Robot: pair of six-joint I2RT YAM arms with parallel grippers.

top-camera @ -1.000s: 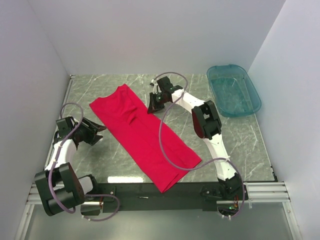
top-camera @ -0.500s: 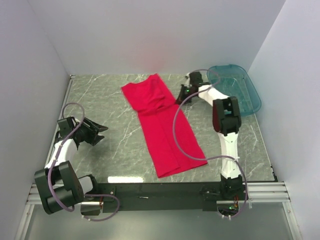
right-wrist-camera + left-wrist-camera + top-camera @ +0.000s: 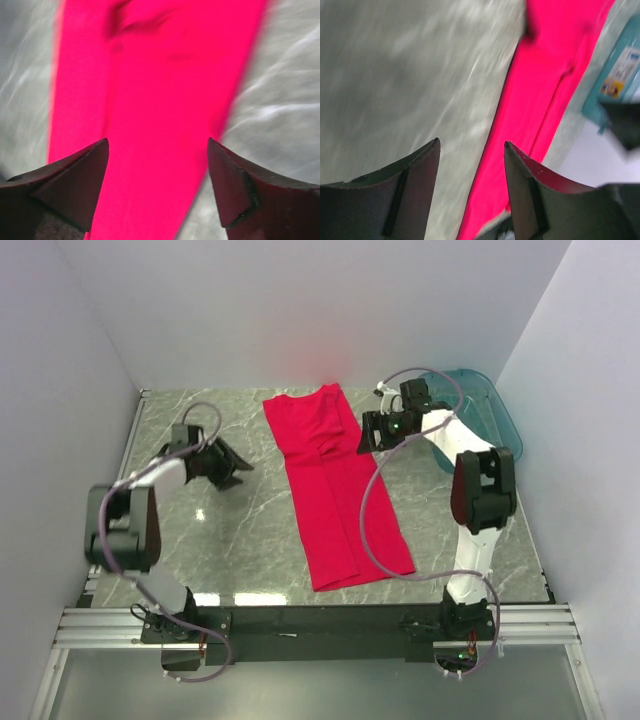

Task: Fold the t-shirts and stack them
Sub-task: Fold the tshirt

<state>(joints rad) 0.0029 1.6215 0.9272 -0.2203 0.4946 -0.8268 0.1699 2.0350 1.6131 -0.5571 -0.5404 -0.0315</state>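
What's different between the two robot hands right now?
The left hand is over bare table, apart from the shirt. The right hand is at the shirt's right edge, near the basin. The left hand's camera sees mostly table, with the shirt off to one side; the right hand's camera is filled with red cloth. Both hands are open and hold nothing.

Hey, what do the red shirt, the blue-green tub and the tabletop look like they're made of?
Shirt: soft cloth, matte. It lies limp and flat, with creases near the collar.
Tub: probably plastic, glossy and see-through, since the surface beneath shows through its tinted walls.
Tabletop: smooth grey-green with white veins and a faint sheen. It could be marble or a marble-look sheet; the look leaves that open.
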